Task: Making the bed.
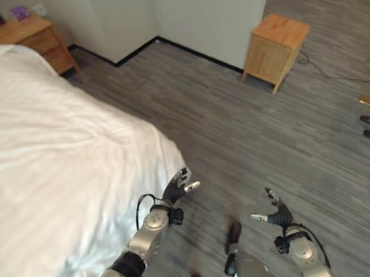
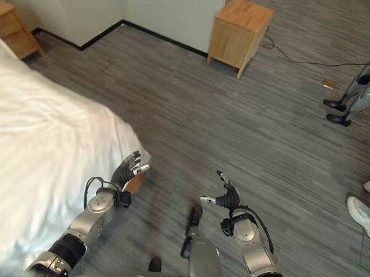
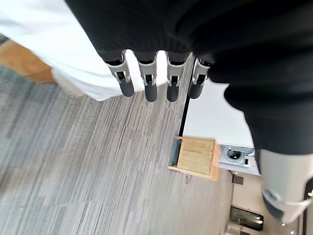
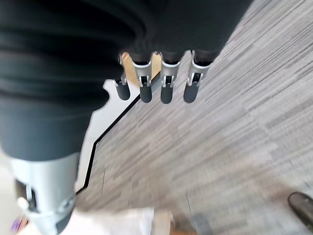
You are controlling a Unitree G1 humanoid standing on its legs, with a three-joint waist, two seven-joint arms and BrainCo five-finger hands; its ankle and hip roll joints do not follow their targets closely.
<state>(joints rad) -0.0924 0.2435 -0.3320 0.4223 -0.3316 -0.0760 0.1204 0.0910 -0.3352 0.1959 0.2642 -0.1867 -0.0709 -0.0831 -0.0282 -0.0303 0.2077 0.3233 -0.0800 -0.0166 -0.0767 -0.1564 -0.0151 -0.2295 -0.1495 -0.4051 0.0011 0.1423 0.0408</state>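
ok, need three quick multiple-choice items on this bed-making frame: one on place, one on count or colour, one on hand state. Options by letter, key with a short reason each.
1. Where is the robot's left hand?
A. by the corner of the bed under the white cover
B. on the small light wooden cabinet
C. flat on the middle of the bed

2. How many wooden furniture pieces stand by the white walls?
A. one
B. two
C. four

3. What state is the robot's right hand in?
A. shut on the cover
B. open, holding nothing
C. shut round a handle

Key: 1 A, the left hand sits at the corner of the white bed cover. 2 B, a small light wooden cabinet stands on the grey floor and a wooden nightstand is beside the bed. 3 B, the right hand has spread fingers over the grey striped floor.
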